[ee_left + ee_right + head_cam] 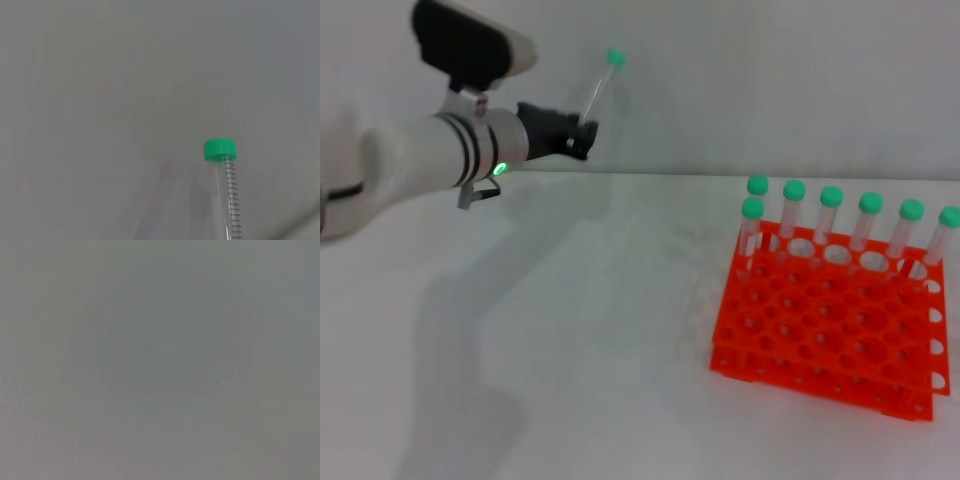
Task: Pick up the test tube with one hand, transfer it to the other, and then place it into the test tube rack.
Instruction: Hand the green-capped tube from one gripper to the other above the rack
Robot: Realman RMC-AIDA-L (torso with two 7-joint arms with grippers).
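The head view takes in the whole scene: the left arm (440, 150) reaches in from the left, raised above the white bench (570, 350), and its black left tool (582, 135) is clamped on the lower end of the test tube (600, 85). The tube is held in the air just left of the middle of the scene, tilted, with its green cap (615, 57) uppermost and leaning to the right, well apart from the test tube rack (825, 335). The orange rack sits on the bench at the right, and seven other capped tubes (830, 215) stand upright in it, six along its far row and one just nearer at the left end.

The left wrist view shows none of the rack or bench. It gives only the upper part of the held tube (230, 195) against a plain pale background, close enough to read the printed graduation marks (231, 190) down its clear wall below the green cap (219, 150). The tool's own fingers do not show there.

The right wrist view shows only a plain grey field. The right tool appears in no view, so I cannot tell whether it is apart or together.
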